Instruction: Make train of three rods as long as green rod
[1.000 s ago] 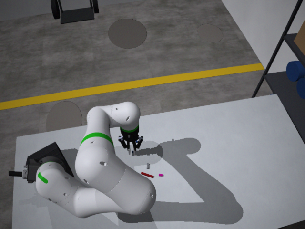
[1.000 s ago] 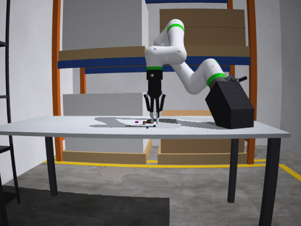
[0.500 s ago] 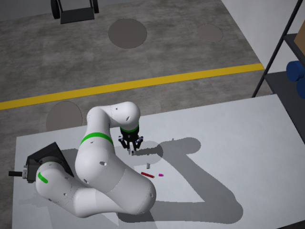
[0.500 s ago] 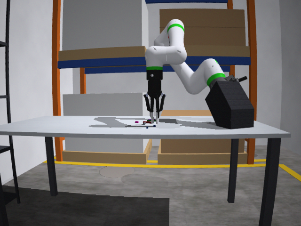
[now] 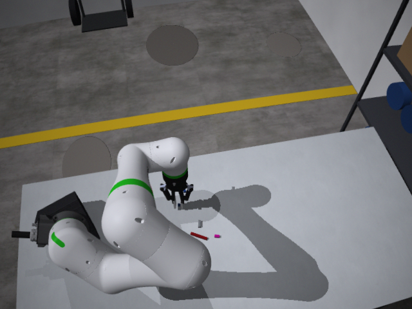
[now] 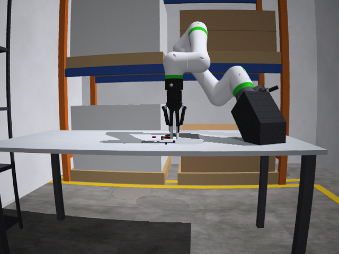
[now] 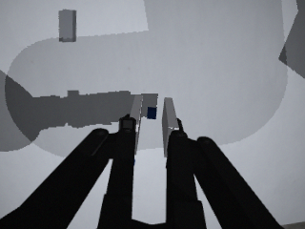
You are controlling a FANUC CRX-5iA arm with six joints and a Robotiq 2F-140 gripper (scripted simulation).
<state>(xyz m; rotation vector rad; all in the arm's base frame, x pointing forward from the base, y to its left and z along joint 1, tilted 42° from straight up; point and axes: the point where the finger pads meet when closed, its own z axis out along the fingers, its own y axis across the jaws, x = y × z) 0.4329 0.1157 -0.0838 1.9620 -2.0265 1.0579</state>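
My gripper (image 5: 178, 202) hangs straight down over the table, with its fingers narrowly open and nothing between them. A small blue rod (image 5: 179, 206) lies flat on the table just under the fingertips. In the wrist view the blue rod (image 7: 152, 113) shows in the gap beyond the two fingertips. A grey rod (image 5: 200, 223), a red rod (image 5: 199, 235) and a magenta rod (image 5: 217, 235) lie apart from each other to the right. I cannot see the green rod clearly; the arm may hide it.
The arm's black base (image 5: 63, 212) stands at the table's left end. The arm's bulk (image 5: 143, 246) covers part of the table near the rods. A dark shelf with blue cylinders (image 5: 399, 96) stands beyond the table's right end.
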